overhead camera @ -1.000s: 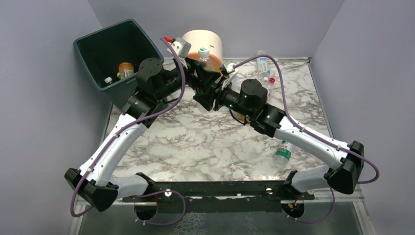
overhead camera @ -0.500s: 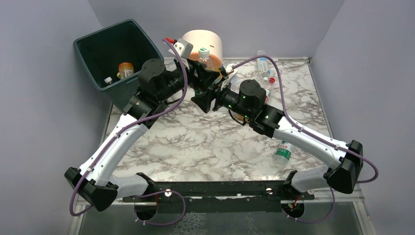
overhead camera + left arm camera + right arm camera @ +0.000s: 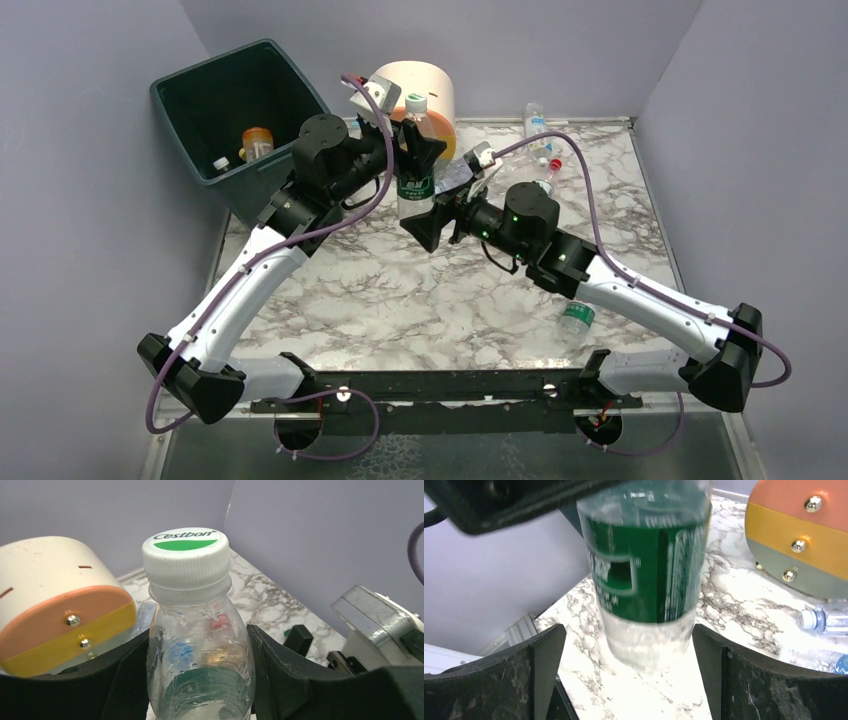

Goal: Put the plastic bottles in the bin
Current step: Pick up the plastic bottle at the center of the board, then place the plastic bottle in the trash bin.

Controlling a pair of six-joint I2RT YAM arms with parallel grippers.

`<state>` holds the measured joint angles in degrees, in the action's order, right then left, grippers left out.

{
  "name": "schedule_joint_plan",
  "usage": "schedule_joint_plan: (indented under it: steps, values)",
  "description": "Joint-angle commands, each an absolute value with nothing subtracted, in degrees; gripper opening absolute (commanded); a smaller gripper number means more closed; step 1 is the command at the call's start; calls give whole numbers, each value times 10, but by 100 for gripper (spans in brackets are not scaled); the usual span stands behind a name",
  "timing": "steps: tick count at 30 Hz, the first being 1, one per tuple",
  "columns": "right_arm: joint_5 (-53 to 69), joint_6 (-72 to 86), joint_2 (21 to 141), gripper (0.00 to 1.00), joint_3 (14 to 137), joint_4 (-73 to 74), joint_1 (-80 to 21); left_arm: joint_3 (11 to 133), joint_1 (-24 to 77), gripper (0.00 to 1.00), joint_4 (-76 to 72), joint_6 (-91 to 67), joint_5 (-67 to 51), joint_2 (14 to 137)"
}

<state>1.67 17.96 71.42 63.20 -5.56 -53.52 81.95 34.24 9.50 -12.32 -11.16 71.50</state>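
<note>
1. The bin (image 3: 220, 100) stands at the tabletop's (image 3: 400, 290) far left corner, with two bottles (image 3: 257, 140) inside it.
2. The drawer unit (image 3: 415, 80) sits at the far edge, right of the bin.
3. Before it, an upright bottle (image 3: 414, 150) is clamped in the left hand (image 3: 197, 680). The right hand (image 3: 626, 635) flanks the bottle's lower part without touching it.
4. Several bottles (image 3: 537, 125) lie along the far edge, right of the drawer unit. Another bottle (image 3: 577, 315) lies nearer the front edge.

Plain lavender walls (image 3: 90, 250), grey-veined white marble tabletop (image 3: 400, 300), round cream drawer unit (image 3: 438, 82) at back

Only legible txt: "Cestbon", black, above a green patch on the white cap (image 3: 185, 555) of the clear bottle (image 3: 200, 675); white print on its green label (image 3: 644, 565) too blurred to read.
</note>
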Motion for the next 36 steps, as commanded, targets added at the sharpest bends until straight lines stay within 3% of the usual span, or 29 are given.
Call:
schedule_joint_plan:
  steps: [1,13,27,36]
  values:
    - [-32,193,680,100,624,-6,-540,859,338,50,96,-80,-52,718]
    - [-64,218,642,100,558,28,-540,967,313,52,158,19,33,761]
    - [-58,223,642,100,542,35,-540,1112,70,52,177,-37,-66,843]
    - [-68,223,631,100,534,44,-541,1093,-36,53,134,-84,-123,870]
